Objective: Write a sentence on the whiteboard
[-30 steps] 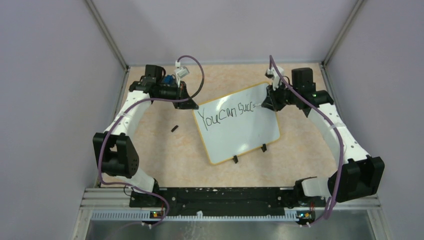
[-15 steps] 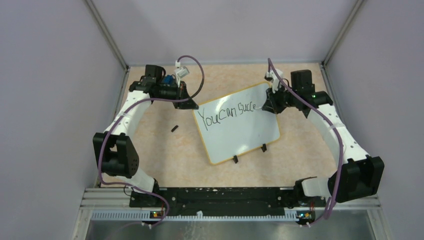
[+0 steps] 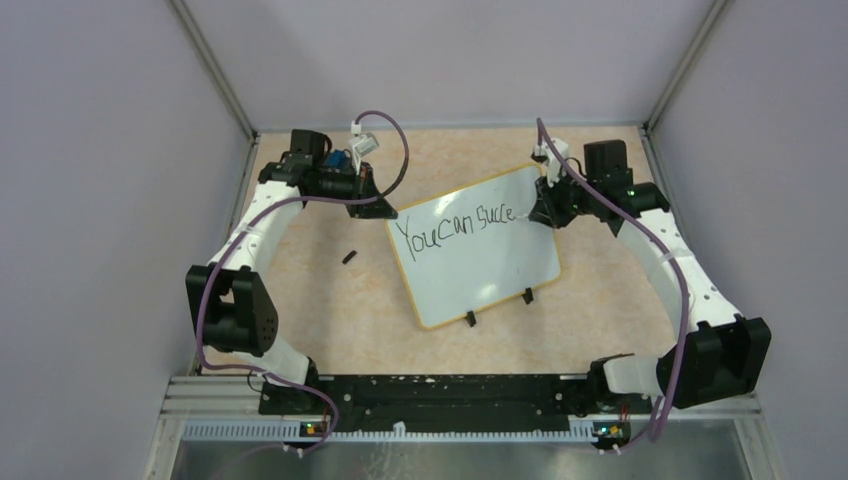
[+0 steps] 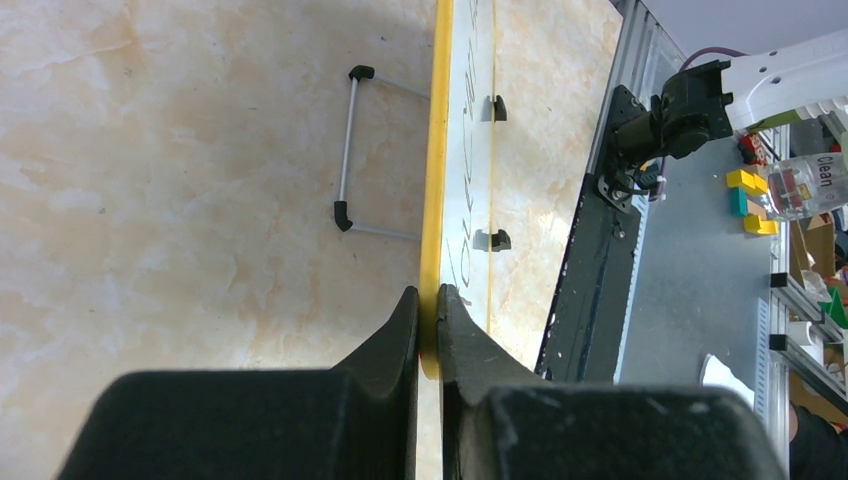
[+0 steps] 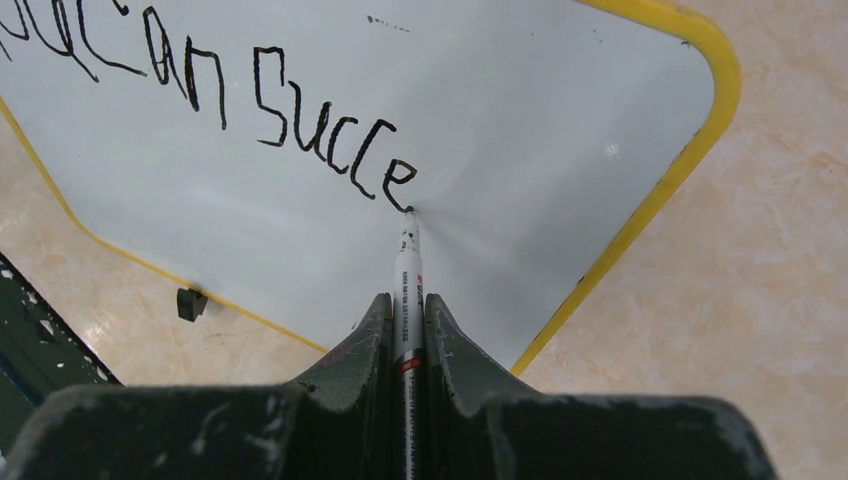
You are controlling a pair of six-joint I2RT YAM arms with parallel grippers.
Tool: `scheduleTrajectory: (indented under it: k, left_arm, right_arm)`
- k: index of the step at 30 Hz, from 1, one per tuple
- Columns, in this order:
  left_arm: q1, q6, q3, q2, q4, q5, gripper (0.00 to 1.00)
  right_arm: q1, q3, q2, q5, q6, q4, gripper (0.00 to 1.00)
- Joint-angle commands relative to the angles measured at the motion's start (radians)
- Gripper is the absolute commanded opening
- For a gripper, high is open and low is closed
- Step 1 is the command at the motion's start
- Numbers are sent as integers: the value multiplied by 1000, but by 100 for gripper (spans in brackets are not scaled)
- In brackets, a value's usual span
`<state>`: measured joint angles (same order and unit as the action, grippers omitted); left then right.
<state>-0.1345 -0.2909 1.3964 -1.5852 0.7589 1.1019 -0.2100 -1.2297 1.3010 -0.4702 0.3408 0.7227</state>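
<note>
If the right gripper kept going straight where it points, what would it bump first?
The whiteboard. The right gripper is shut on a marker, and its tip seems to touch the board just past the last letter of the sentence, so going on would only press the marker harder.

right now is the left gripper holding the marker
No, the left gripper clamps the rim of the whiteboard; the marker sits in the right gripper.

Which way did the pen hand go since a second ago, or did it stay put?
Yes. The right gripper, shut on the marker, slid only a little rightward along the whiteboard. The sentence gained an "e".
</note>
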Motion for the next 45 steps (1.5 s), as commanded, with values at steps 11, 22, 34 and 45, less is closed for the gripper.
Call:
scheduleTrajectory:
  k: [11,22,34,45]
  left_arm:
    - [-31,-33,-21,22,7,-4,0]
    - [-31,-34,-28,24,5,-10,0]
    - [-31,-33,-26,20,2,-8,0]
    - [-31,-31,-25,19,2,-8,0]
  right_arm:
    - [27,-75,-23,-7,7,-21,0]
    - [26,-53,8,-4,6,-50,0]
    - [58,-75,11,36,17,-37,0]
    - [59,-92,21,8,-6,-65,0]
